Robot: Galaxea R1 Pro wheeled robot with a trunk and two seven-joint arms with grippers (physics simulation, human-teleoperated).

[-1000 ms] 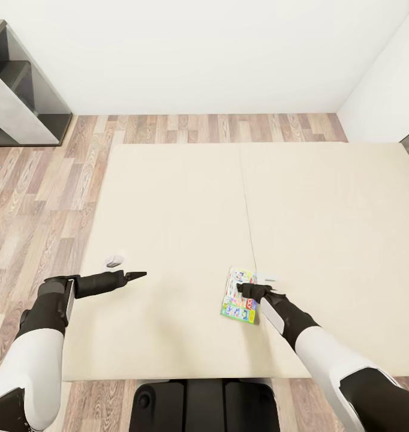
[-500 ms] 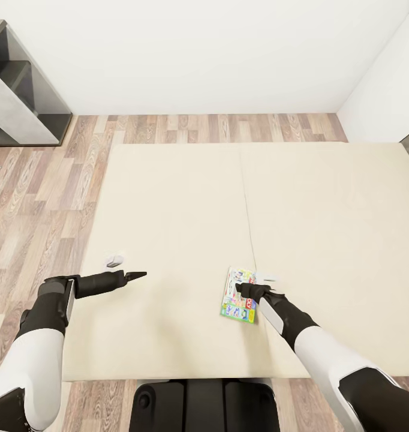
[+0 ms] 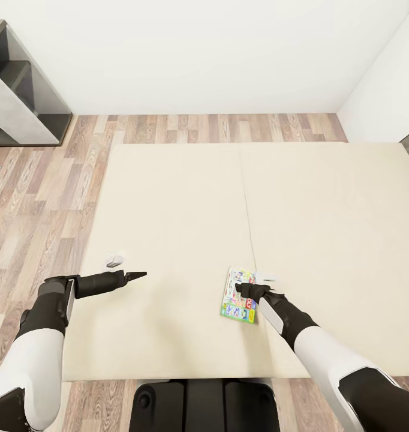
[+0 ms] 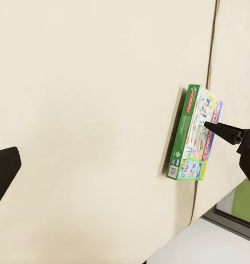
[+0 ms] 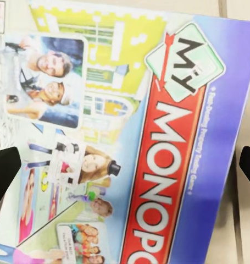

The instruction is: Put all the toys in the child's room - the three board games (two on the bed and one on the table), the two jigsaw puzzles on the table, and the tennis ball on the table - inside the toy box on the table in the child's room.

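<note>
The step in hand looks like picking the first board game off the bed (image 3: pixel 186 228). Nearest the robot, the right gripper (image 3: pixel 247 291) hovers directly over the Monopoly box (image 3: pixel 235 300), which lies flat near the bed's near edge, just beside the mattress seam. In the right wrist view its fingers (image 5: pixel 5 170) stand apart, one dark tip at each side of the printed lid (image 5: pixel 130 143), not yet clamped. The left gripper (image 3: pixel 135 275) hangs over bare mattress, well apart from the box, holding nothing; whether its fingers are apart I cannot tell. Beyond the bed lie the wood floor (image 3: pixel 222 127) and white wall (image 3: pixel 198 54). Next, the right gripper likely must descend and close across the box's edges.
</note>
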